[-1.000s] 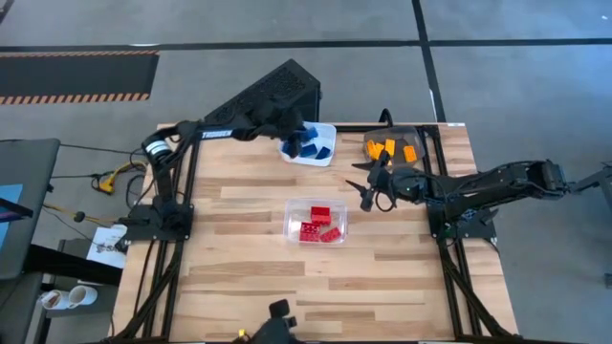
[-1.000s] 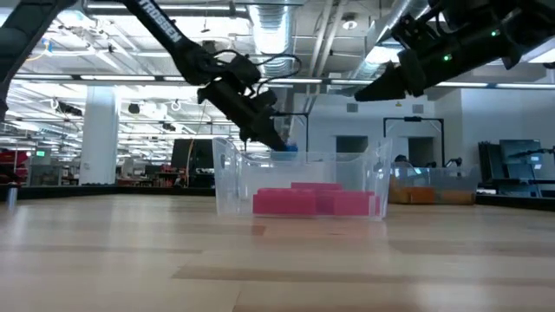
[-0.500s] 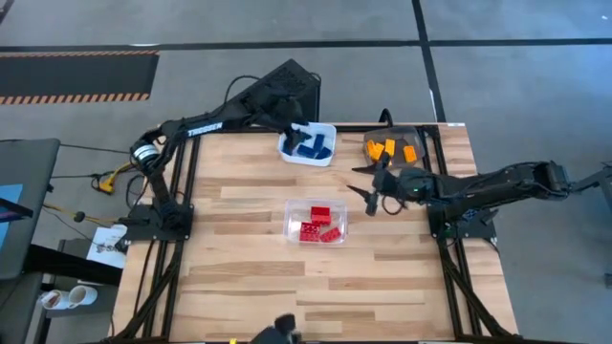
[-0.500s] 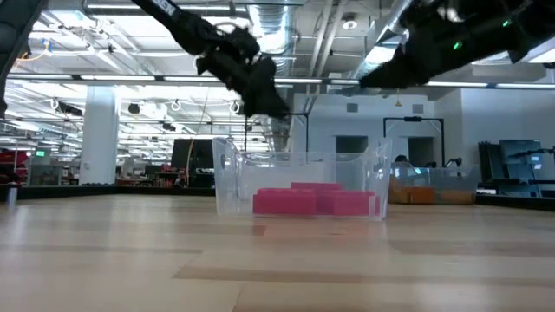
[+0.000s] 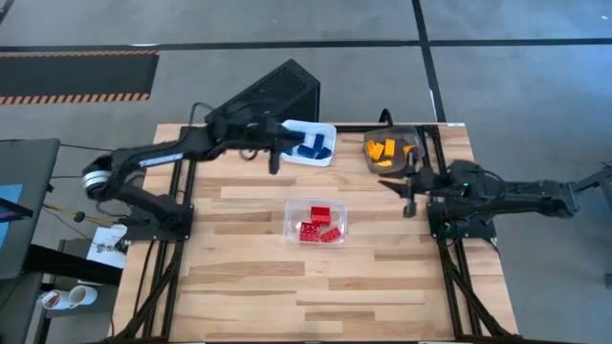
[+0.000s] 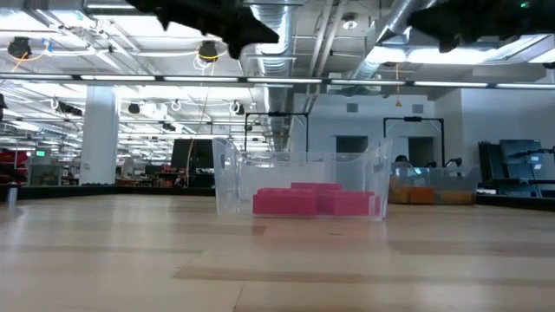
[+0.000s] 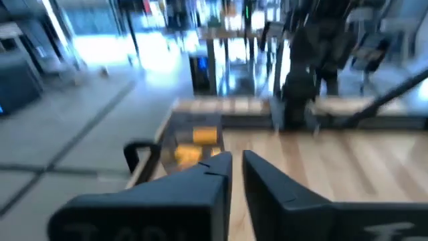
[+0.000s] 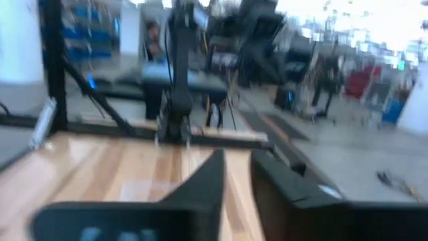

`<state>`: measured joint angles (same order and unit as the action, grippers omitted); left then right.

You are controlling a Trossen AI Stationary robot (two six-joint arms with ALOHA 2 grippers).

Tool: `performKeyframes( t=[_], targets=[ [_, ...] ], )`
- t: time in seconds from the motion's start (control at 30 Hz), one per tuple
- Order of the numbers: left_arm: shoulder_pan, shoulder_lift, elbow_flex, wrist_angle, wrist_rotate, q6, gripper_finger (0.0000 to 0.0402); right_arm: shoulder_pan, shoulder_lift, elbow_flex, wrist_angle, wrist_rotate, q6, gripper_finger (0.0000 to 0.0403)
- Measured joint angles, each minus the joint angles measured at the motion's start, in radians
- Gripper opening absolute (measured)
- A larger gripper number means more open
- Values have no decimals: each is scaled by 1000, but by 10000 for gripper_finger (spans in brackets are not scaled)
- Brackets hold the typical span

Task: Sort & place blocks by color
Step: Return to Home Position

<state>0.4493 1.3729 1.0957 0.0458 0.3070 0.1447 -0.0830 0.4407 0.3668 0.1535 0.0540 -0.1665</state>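
Blocks: red studded plastic blocks (image 5: 316,227) lie in the clear plastic rectangular bin (image 5: 290,218), table centre. Blue studded plastic blocks (image 5: 312,147) in the white rectangular bin (image 5: 328,129), far edge. Orange studded plastic blocks (image 5: 385,150) in the dark rectangular bin (image 5: 411,134), just beside the white one.
Loose blocks: none seen on the wooden table (image 5: 249,277).
L gripper (image 5: 275,162): 1 s ago down in the white bin; now clear of it, just beside its near-left corner and raised. Only a thin slit between fingers, nothing held.
R gripper (image 5: 397,196): has pulled back from between clear and dark bins twd its own table edge. Narrow gap, a bit wider than L's, empty.
Blocks vs 1 s ago: a blue one has dropped into the white bin.
Reading: sort looks done; both arms appear to be retracting to rest.
Risk: low, arms raised clear of bins.
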Motion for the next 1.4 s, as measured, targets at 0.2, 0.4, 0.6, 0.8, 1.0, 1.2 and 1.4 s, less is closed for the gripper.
performKeyframes(
  t=[0.2, 0.4, 0.6, 0.8, 1.0, 1.2, 1.4],
  targets=[
    [-58, -226, -321, 333, -41, -118, 8, -61, -166, -42, 2, -76, -12, 11],
    [-101, -410, -608, 544, -144, -183, 2, -110, -251, -73, -41, -109, 15, 14],
    [-112, -570, -798, 619, -208, -203, 1, -154, -266, -167, 9, -108, 82, 10],
    [-112, -686, -922, 621, -241, -218, 0, -188, -267, -281, 93, -109, 129, 4],
    [-113, -762, -1075, 658, -252, -186, 0, -187, -265, -358, 106, -108, 198, 4],
    [-125, -789, -1085, 590, -221, -263, 0, -184, -265, -359, 110, -72, 272, 14],
    [-131, -925, -1086, 618, -130, -219, 0, -188, -263, -359, 31, -51, 273, 43]
  ],
)
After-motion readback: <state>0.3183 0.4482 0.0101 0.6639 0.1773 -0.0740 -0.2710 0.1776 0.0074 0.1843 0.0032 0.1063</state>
